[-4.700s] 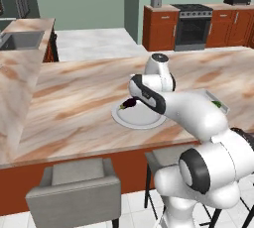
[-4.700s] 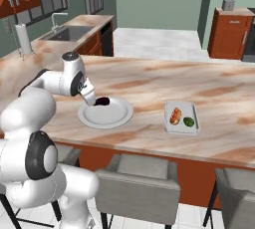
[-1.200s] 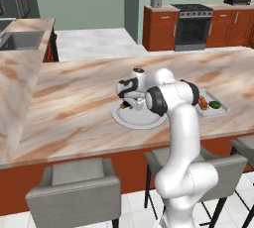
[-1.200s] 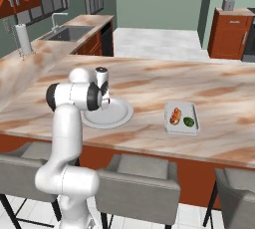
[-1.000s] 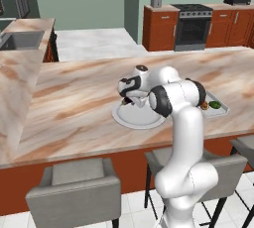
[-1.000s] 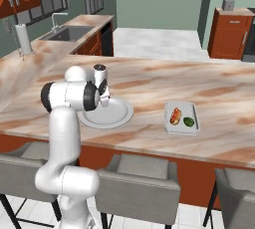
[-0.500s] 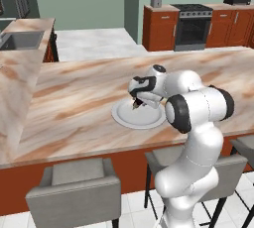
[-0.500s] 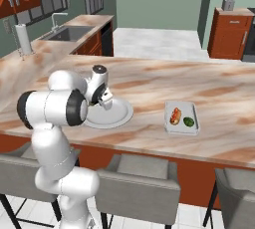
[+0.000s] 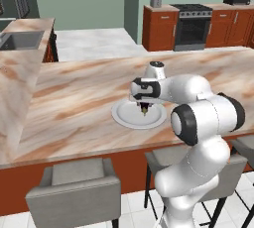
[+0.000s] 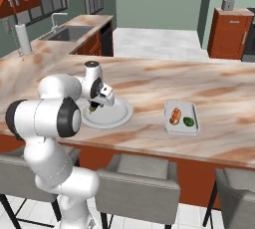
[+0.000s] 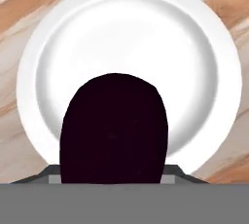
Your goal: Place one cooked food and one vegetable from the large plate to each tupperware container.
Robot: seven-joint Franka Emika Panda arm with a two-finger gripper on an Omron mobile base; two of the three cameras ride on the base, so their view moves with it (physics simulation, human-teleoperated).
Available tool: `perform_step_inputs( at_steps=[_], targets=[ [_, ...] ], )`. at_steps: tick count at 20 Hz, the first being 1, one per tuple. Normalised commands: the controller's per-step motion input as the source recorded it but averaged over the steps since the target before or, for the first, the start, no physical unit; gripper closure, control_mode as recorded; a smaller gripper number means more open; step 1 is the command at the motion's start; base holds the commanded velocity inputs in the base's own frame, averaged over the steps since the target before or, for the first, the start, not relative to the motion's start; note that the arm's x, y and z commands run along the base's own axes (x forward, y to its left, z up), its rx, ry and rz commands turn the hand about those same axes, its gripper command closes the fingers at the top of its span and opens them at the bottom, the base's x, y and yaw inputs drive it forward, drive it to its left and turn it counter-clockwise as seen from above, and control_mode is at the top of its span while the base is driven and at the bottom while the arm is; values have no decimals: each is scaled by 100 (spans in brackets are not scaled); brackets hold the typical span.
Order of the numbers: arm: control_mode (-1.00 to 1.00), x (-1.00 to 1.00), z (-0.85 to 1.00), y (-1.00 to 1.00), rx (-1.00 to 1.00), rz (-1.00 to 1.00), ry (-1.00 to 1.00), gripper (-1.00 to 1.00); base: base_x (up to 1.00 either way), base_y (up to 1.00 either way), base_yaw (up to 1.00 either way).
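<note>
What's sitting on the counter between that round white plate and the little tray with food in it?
Nothing: in the right base view, only bare marble counter lies between the large plate and the tupperware container.

Nope, no readable text anywhere in these, no labels, brands, numbers or signs on anything.
</note>
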Motion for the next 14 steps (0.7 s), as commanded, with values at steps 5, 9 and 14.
perform_step_inputs(
  at_steps=[5,9,14],
  targets=[
    [-100,-34,51,-4,-24,29,0,100,0,0,0],
    [-100,-15,21,-3,-2,15,0,100,0,0,0],
    [-100,-46,15,-10,2,7,-2,100,0,0,0]
  ],
)
